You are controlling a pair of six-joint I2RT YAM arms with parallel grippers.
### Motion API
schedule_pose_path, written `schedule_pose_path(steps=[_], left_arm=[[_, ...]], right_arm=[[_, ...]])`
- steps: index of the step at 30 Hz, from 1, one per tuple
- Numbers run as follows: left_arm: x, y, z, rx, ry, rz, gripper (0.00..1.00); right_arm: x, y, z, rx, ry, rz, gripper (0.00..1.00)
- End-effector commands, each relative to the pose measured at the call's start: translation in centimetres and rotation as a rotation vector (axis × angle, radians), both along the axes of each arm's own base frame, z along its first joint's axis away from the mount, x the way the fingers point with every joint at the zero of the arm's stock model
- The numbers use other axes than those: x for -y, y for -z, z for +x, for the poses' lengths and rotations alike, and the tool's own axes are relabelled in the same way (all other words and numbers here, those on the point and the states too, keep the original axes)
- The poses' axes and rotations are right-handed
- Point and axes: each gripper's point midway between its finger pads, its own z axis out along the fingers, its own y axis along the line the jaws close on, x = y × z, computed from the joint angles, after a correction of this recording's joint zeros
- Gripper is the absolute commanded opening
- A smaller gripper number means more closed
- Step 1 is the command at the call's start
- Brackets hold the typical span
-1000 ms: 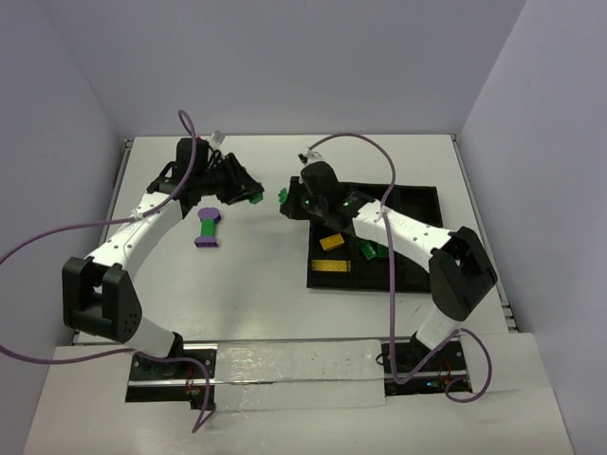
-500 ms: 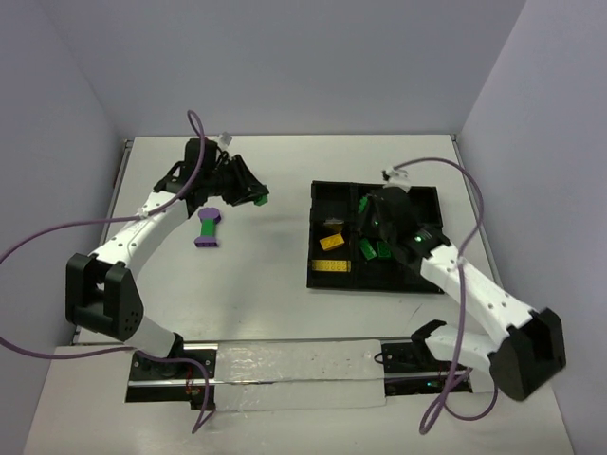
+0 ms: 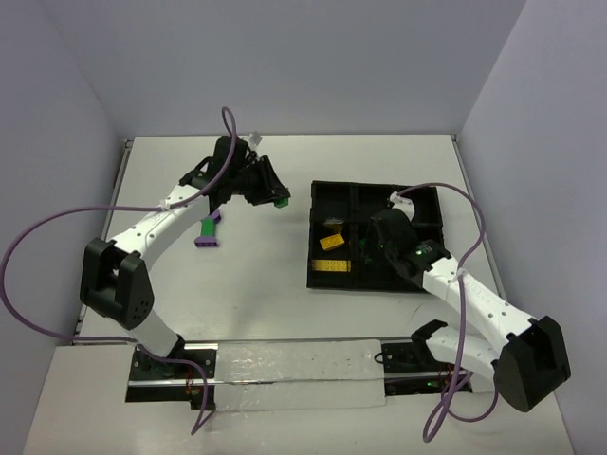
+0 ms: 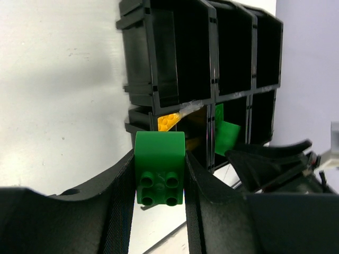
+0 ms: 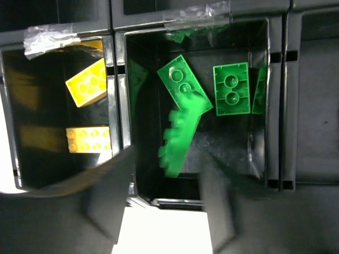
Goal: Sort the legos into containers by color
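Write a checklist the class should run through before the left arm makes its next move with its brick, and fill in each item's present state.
1. Grip secure: ok. The left end effector clamps the green brick between both fingers.
2. Right end effector empty: ok. Its fingers are apart, and a blurred green brick sits below them.
3. That brick at rest: cannot tell, it is motion-blurred.
4. Green compartment holds only green: ok in the right wrist view.
5. Space above that compartment free: not ok, the right end effector hovers there.
6. Sorting finished: not ok. A purple-and-green cluster lies on the table.
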Motion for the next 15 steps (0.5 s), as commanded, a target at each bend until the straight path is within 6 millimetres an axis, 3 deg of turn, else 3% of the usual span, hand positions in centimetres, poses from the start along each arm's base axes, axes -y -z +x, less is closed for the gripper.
schedule_pose_path(steps=[1, 5, 9, 15], left_arm=[[1.7, -2.5, -0.7, 0.086, 0.183, -0.044, 0.0], [4.2, -5.0, -5.4, 0.123, 0.521, -0.235, 0.0], [4.9, -7.3, -9.2, 0.153, 0.741, -0.39, 0.0], [5.4, -8.6, -10.0, 0.19, 0.799, -0.423, 0.0]], right_arm=[[0.6, -0.9, 0.9, 0.028, 0.027, -0.027, 0.65], [0.5, -3.8, 1.8, 0.078, 0.013, -0.032, 0.7], [1.1, -6.6, 2.3, 0.163, 0.047, -0.023, 0.7], [1.7, -11.4, 2.6, 0.288, 0.073, 0.021, 0.7]])
